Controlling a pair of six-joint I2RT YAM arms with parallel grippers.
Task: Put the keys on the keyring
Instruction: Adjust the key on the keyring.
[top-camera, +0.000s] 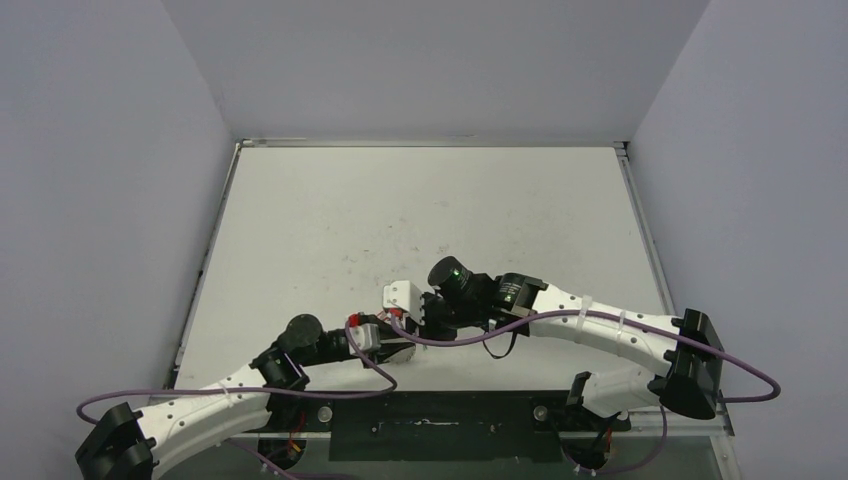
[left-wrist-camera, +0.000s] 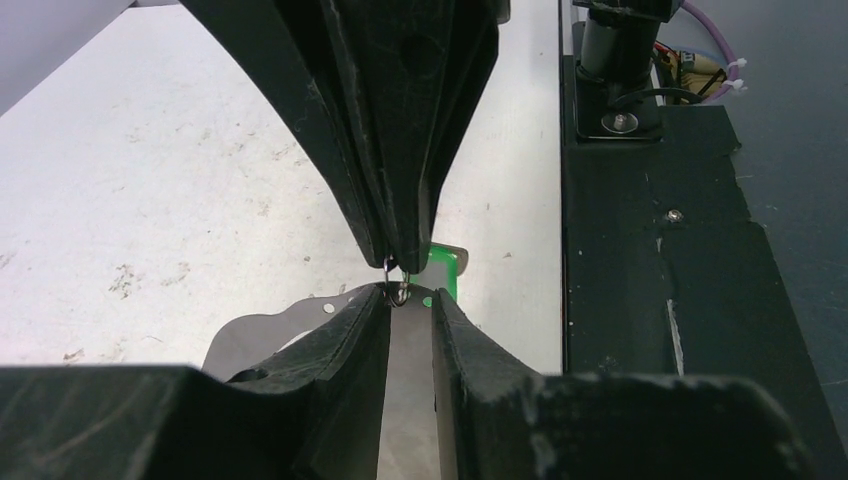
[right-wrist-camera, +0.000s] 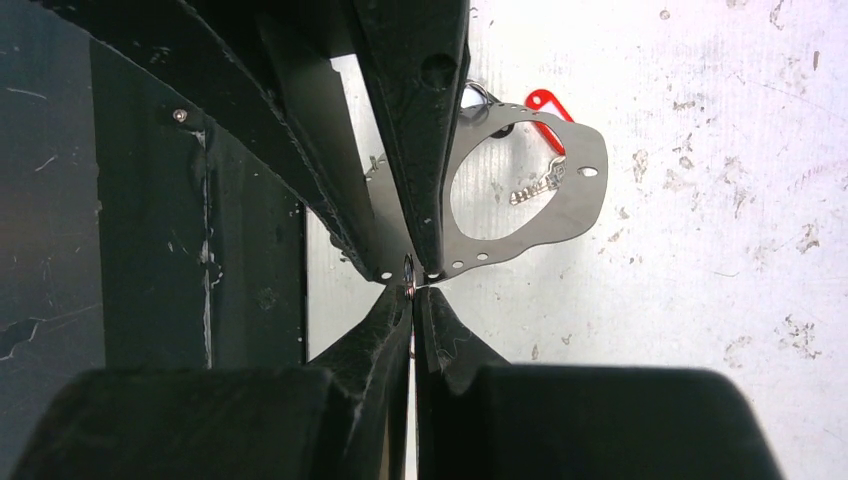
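Left gripper (left-wrist-camera: 410, 300) is closing on the band of the flat grey keyring (right-wrist-camera: 585, 195), right by the near edge of the table (top-camera: 420, 210). Right gripper (right-wrist-camera: 412, 296) is pinched tight on a small ring (left-wrist-camera: 397, 291) at the keyring's rim. The green key (left-wrist-camera: 442, 270) sits just behind that, and the red key (right-wrist-camera: 537, 184) shows through the hoop's opening.

A robotics lab test cell; plain grey partition walls (top-camera: 90, 200) fill the frame's sides and top, boxing in a scuffed white table (top-camera: 420, 200); two white arms (top-camera: 600, 330) rise from a black mounting plate (top-camera: 430, 438) at the bottom edge; purple cables (top-camera: 450, 343) loop loose.
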